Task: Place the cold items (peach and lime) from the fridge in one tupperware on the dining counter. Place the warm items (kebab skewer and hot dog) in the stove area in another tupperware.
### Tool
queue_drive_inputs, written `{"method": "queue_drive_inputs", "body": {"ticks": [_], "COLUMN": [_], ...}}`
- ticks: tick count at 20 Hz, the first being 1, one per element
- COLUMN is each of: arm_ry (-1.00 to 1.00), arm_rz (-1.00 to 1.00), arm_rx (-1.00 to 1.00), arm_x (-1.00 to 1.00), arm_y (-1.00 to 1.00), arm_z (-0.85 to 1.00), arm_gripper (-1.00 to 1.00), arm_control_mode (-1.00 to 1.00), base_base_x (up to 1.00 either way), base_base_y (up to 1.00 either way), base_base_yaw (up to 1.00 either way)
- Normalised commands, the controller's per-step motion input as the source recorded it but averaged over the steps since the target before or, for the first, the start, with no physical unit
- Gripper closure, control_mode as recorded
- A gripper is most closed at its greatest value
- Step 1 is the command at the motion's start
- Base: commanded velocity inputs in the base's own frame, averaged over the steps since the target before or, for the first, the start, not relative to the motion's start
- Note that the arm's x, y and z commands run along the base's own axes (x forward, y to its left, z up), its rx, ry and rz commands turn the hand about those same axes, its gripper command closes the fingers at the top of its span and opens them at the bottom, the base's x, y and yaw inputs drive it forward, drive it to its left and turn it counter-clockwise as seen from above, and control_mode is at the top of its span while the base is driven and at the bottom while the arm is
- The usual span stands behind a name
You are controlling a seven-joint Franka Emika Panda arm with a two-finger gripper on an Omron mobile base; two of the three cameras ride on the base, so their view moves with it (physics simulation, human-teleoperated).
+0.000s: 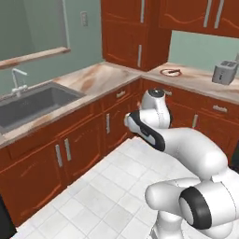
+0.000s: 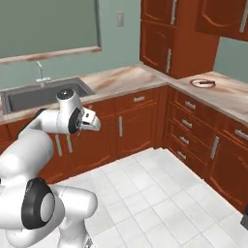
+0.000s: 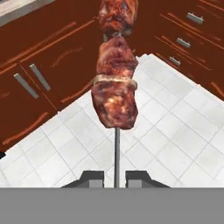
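In the hand view my gripper (image 3: pixel 116 177) is shut on the thin metal stick of the kebab skewer (image 3: pixel 114 94). Its browned meat chunks stretch away from the fingertips, above the white floor tiles and in front of red-brown cabinet doors. In the right base view the gripper (image 2: pixel 93 122) sits at the end of the folded arm, level with the cabinet fronts below the sink. The peach, lime, hot dog, fridge, stove area, dining counter and both tupperware are out of view.
A marbled L-shaped worktop (image 1: pixel 100 79) on red-brown cabinets holds a grey sink (image 1: pixel 32 105) with a faucet (image 1: pixel 17 80). A toaster (image 1: pixel 224 72) and a round plate (image 1: pixel 170 71) stand on the right run. White floor tiles (image 2: pixel 155 193) lie in front.
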Motion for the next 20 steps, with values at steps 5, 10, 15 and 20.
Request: {"method": "queue_drive_inputs", "body": {"ticks": [5, 10, 15, 20], "arm_ry": [0.0, 0.0, 0.0, 0.0], "arm_rz": [0.0, 0.0, 0.0, 0.0], "arm_rx": [0.0, 0.0, 0.0, 0.0], "arm_x": [0.0, 0.0, 0.0, 0.0], "arm_y": [0.0, 0.0, 0.0, 0.0], "arm_z": [0.0, 0.0, 0.0, 0.0], "arm_gripper": [1.0, 1.0, 1.0, 1.0], "arm_control_mode": [1.0, 1.0, 1.0, 1.0], "base_base_x": [-0.72, -0.59, -0.5, -0.16], "base_base_y": [0.84, 0.94, 1.0, 1.0], "base_base_yaw": [0.52, 0.55, 0.51, 0.37]}}
